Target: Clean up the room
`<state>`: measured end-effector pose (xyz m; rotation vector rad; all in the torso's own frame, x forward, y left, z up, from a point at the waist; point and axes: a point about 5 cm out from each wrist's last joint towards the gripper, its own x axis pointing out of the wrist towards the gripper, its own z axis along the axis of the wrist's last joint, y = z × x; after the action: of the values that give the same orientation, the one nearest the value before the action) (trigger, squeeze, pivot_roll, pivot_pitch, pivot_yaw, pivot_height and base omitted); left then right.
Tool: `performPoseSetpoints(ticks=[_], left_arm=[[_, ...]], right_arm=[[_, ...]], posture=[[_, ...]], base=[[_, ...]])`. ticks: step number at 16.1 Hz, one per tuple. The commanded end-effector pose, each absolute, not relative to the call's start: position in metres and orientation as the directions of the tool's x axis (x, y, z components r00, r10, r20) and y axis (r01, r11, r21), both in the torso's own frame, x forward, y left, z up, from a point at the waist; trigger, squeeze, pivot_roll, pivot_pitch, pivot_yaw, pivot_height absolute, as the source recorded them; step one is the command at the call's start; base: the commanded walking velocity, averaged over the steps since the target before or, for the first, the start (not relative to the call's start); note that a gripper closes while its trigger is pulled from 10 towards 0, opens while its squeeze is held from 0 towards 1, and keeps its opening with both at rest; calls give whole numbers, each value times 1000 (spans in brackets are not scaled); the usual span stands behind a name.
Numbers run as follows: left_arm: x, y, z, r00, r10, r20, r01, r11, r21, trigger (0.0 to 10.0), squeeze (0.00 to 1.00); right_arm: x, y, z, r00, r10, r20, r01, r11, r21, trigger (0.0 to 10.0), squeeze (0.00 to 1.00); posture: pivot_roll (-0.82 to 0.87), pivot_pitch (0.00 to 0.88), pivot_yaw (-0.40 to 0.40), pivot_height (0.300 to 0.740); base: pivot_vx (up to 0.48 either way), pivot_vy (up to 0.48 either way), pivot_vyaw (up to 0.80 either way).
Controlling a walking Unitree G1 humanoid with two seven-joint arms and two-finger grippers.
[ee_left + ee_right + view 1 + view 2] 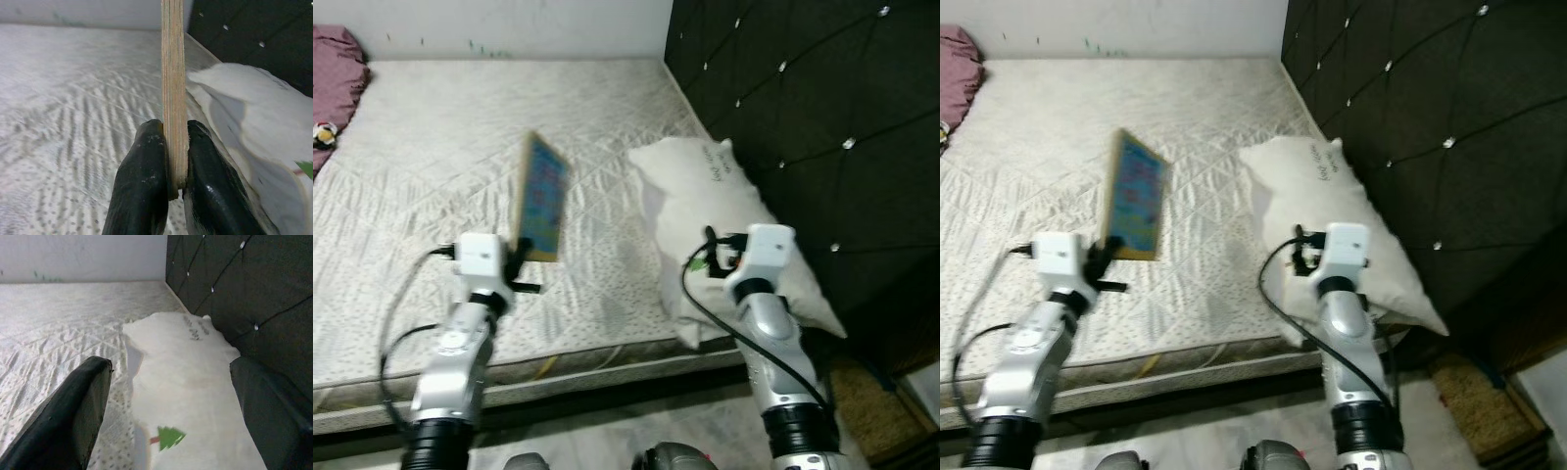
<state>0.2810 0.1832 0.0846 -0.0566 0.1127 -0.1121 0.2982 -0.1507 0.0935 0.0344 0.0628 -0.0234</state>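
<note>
Closest to the robot is the edge of the bed, and its two silver arms reach out over it. The left gripper [168,161] is closed tight on a flat wooden board [540,198]. The two black fingers [142,186] pinch the bottom edge of the board, one on each side. The board stands up on its edge above the mattress [440,176], tipped a little, and it does not touch the bed. Its big face has lots of little colored shapes on it, but they are too blurry to read. The right gripper [171,401] is wide open and holds nothing. It hangs well above a white pillow [715,215]. In the right wrist view you can see a small green tree picture [168,436] on the pillow, and farther up some dark writing that is too small to read. The pillow lies at the right side of the mattress, up against the dark padded headboard [803,127], which has shiny buttons on it. Farther off, the pale quilted mattress stretches back to a white wall [509,24]. In the far left corner of the bed sits a bunched pink blanket [337,69].
</note>
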Motion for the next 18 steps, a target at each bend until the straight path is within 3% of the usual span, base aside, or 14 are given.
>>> performPoseSetpoints(ticks=[1,10,13,18], left_arm=[[285,171,94,987,-150,-58,146,987,-68,10000,0],[284,179,95,998,-48,-30,44,993,-111,10000,0],[283,180,98,996,-87,-7,85,987,-139,10000,0],[284,179,99,994,-106,-1,105,983,-152,10000,0]], right_arm=[[298,-162,91,996,-56,-74,57,998,19,10000,0],[299,-162,91,996,-42,-77,44,999,20,10000,0],[299,-159,94,998,-18,-58,18,1000,-2,10000,0],[298,-159,94,998,-23,-56,22,1000,-5,10000,0]], posture=[[-15,0,-22,740],[-8,0,-31,740],[-9,0,-31,740],[-13,0,-29,740]], base=[[0,-296,0],[0,-62,0],[0,0,0],[293,0,200]])
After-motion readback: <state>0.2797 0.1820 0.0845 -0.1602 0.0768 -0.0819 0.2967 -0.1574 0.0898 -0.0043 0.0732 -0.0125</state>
